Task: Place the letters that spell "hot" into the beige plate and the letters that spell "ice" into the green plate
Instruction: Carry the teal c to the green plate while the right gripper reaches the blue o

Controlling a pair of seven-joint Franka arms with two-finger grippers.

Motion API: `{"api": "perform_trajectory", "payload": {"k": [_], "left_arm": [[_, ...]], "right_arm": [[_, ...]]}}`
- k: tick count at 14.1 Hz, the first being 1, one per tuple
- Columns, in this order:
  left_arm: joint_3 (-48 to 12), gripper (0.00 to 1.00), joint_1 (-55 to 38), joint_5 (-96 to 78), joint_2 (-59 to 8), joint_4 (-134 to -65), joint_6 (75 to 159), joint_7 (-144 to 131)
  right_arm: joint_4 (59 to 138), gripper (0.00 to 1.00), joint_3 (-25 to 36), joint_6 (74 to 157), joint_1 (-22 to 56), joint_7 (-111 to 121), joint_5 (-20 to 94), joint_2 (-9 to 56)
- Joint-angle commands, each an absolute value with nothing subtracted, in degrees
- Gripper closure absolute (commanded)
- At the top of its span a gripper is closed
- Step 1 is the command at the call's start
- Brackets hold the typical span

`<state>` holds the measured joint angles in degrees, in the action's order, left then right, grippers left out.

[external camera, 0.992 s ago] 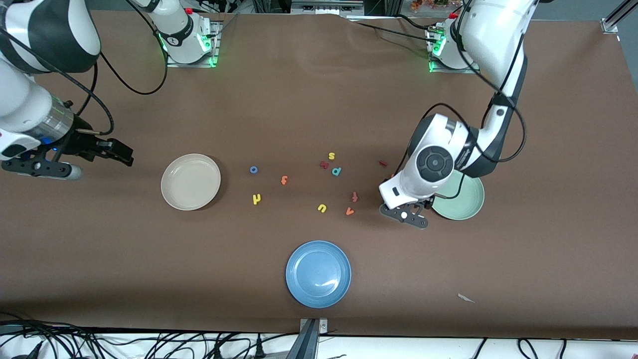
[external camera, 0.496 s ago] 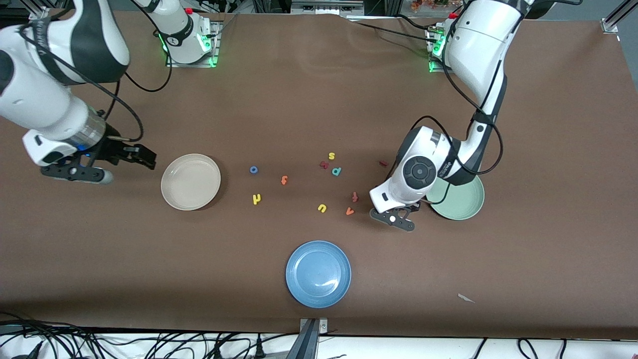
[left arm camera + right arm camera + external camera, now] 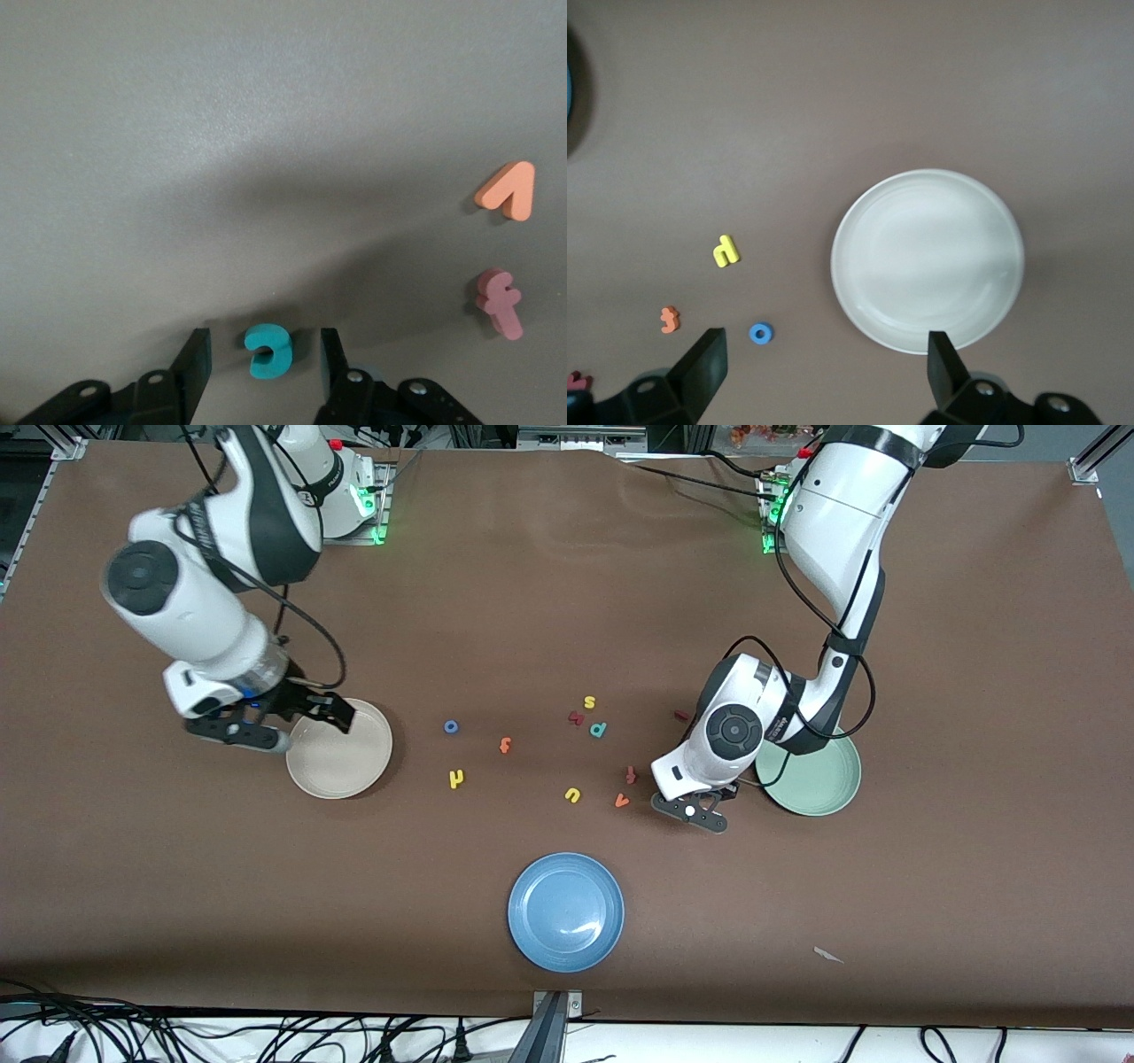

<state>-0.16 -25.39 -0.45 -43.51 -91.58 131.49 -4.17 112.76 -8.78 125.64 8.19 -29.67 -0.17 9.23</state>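
You have the brown table (image 3: 567,602) with both arms reaching out over it. Three plates sit on it. The beige plate (image 3: 341,766) is toward the right arm's end and the green plate (image 3: 819,784) toward the left arm's end. The blue plate (image 3: 566,911) lies between them, nearest the front camera.

Your right gripper (image 3: 339,716) hangs over the rim of the beige plate with its jaws released and spread wide, holding nothing. Your left gripper (image 3: 264,354) is low at the table just beside the green plate. Its jaws stand on either side of the teal c (image 3: 267,351), with a sliver of table showing on each side, so they are not yet clenched on it.

The rest of the letters lie loose on the table between the beige and green plates:
- The blue o (image 3: 451,726), orange t (image 3: 505,745) and yellow h (image 3: 456,779) are closest to the beige plate.
- The dark red i (image 3: 680,715) lies near the left arm's wrist.
- The yellow u (image 3: 572,794), orange v (image 3: 622,801), red f (image 3: 631,774), teal p (image 3: 599,729) and yellow s (image 3: 589,702) are scattered mid-table.
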Motion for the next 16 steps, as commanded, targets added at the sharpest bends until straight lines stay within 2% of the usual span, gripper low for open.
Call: {"api": "perform_trajectory", "payload": {"k": [1, 4, 5, 6, 9, 12, 16], "left_arm": [[0.35, 0.44, -26.45, -2.37, -44.03, -92.2, 132.62, -4.04], [0.35, 0.88, -26.28, -2.29, -44.03, -92.63, 132.63, -3.52], [0.35, 0.96, -26.19, -2.29, -44.03, -92.64, 132.63, -3.43], [0.35, 1.0, -26.1, -2.29, -43.69, -92.64, 132.19, -3.34], [0.44, 1.0, -25.58, -1.76, -42.02, -92.2, 131.57, -3.51], [0.62, 1.0, -22.34, -1.67, -39.47, -91.67, 128.07, -1.42], [0.79, 1.0, -18.64, -1.67, -34.55, -91.93, 118.85, 2.72]], "right_arm": [[116.45, 0.0, -9.23, 130.77, 10.89, -35.49, -0.35, 10.54], [117.42, 0.0, -9.23, 133.41, 13.27, -39.19, -0.35, 13.44], [118.47, 0.0, -9.23, 135.07, 13.97, -39.55, -0.35, 14.23], [119.61, 0.0, -9.23, 137.35, 14.84, -40.51, -0.35, 14.85], [122.78, 0.0, -9.23, 143.77, 16.61, -42.18, -0.35, 17.48], [122.78, 0.0, -9.23, 147.46, 18.63, -42.54, -0.35, 21.52], [122.08, 0.0, -9.14, 149.76, 20.74, -44.91, -0.53, 25.4]]}}
